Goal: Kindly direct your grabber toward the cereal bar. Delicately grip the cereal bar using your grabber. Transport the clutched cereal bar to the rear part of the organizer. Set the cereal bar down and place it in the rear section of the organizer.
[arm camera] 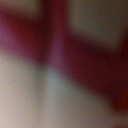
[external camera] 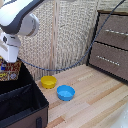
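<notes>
A: Where's the cereal bar (external camera: 10,69)?

B: Up at nine o'clock in the exterior view, hanging upright right under the tool (external camera: 9,59), over the organizer (external camera: 30,102)'s far corner.

A: Pinched?

B: Looks carried, so pinching it is my guess; the fingers are hidden, honestly can't tell. The wrist view is a red-and-pale blur.

A: Progress?

B: Pickup and carry look done; lowering into the rear section and letting go remain. Yellow bowl (external camera: 48,82) and blue bowl (external camera: 65,92) sit on the bench at six o'clock.
</notes>
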